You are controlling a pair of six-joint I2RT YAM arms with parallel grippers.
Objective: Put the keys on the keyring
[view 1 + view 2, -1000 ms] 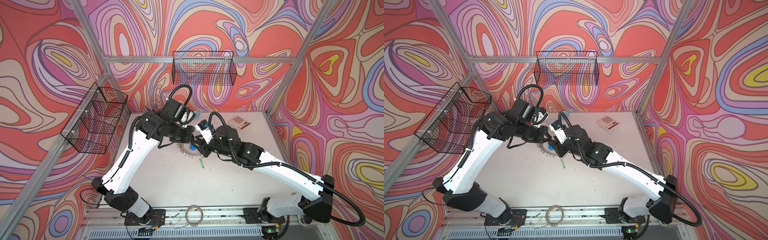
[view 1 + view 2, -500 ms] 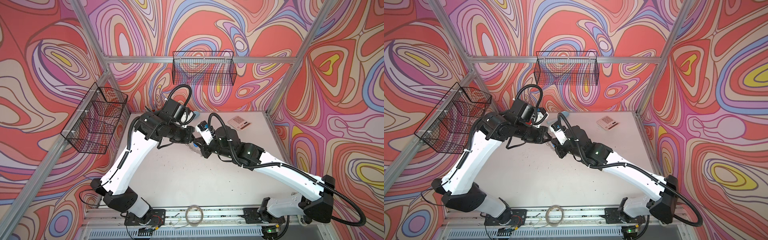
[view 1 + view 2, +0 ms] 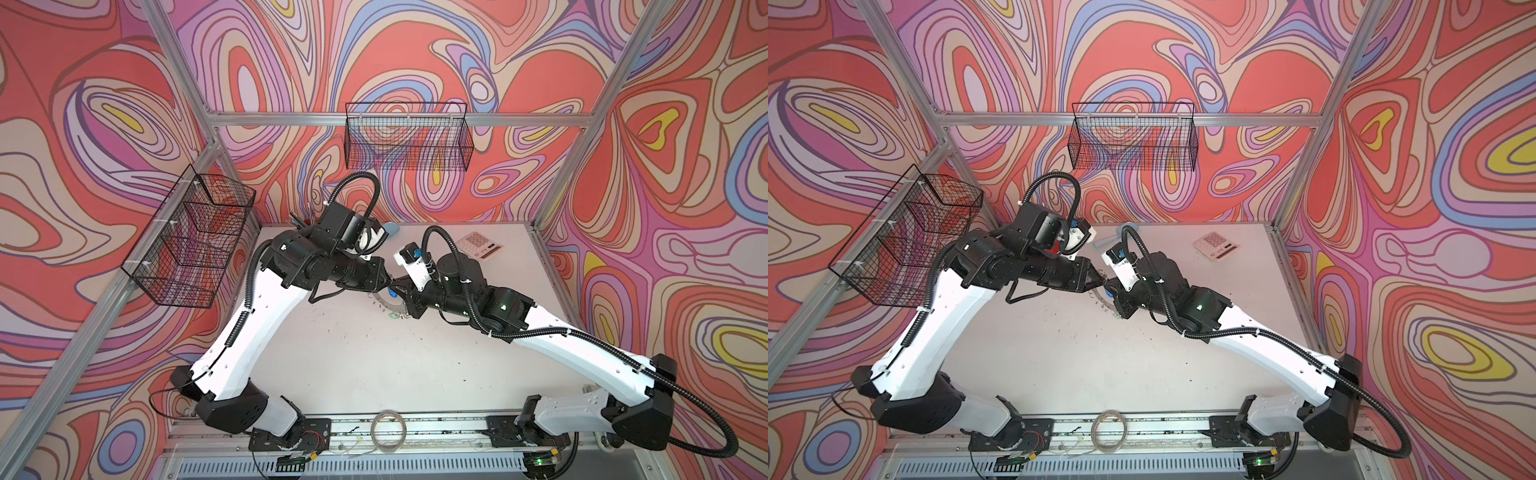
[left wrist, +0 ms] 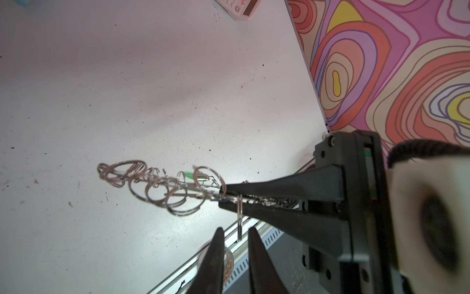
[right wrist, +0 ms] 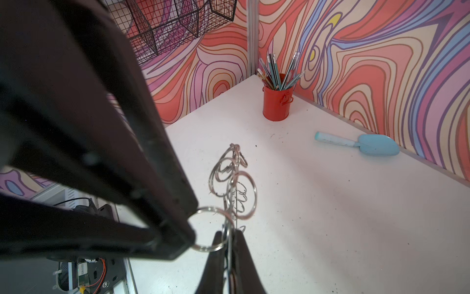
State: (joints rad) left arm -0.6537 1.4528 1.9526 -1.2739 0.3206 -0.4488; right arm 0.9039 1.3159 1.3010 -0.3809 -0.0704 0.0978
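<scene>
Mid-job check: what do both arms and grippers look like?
Left arm and right arm: white shells, black joints, ribbed black conduit outside. Green light on the right forearm. Left gripper and right gripper: black, with long tapering fingers.

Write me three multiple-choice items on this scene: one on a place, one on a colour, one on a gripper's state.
1. Where on the table does the red pen pot stand? A: a corner by the walls. B: the middle. C: the front edge.
2. What colour is the scoop? A: yellow. B: light blue. C: black.
3. The right gripper is: A: open. B: shut on the scoop. C: shut on the keyring.
Key: A, two walls meet behind it; B, it is pale blue all over; C, it clamps the ring's rim in both wrist views.
</scene>
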